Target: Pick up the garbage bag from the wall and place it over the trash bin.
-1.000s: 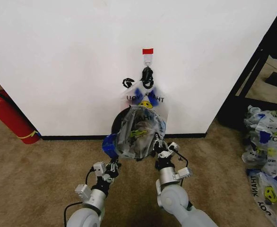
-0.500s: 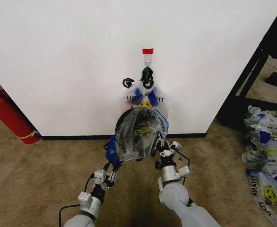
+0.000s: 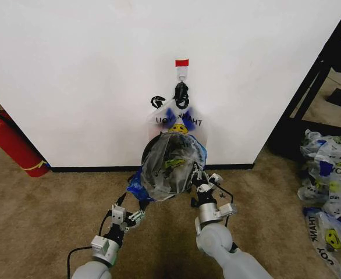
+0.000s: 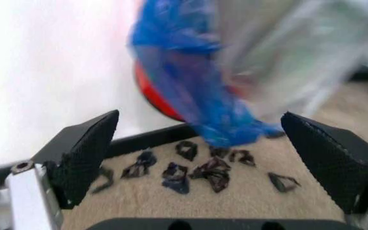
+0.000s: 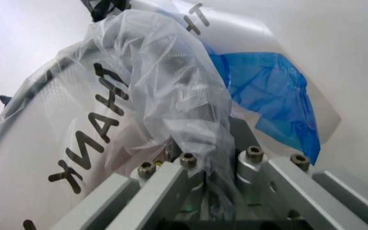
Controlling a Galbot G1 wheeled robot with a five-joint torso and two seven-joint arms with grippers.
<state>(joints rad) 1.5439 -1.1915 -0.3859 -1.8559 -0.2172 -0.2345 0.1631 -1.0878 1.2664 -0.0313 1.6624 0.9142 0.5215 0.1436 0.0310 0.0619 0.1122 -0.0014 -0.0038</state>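
two hands (image 3: 140, 212) (image 3: 197, 176), one trash bin (image 3: 146, 152), one fire extinguisher (image 3: 10, 143)

Garbage bag (image 3: 171, 168): translucent white film, dark lettering, yellow smiley print, blue handle hanging at its 7 o'clock edge. Trash bin (image 3: 145, 152): black rim; red base in the left wrist view. Wall (image 3: 89, 75): plain white, black baseboard (image 3: 95, 169); white hook (image 3: 182, 71) topped with red tape. Fire extinguisher (image 3: 10, 143) at 9 o'clock: red, yellow band. Carpet (image 3: 42, 221): tan-brown, with dark scraps (image 4: 200, 170). Left gripper (image 3: 125, 214) and right gripper (image 3: 198, 180): silver-grey metal, black finger pads.
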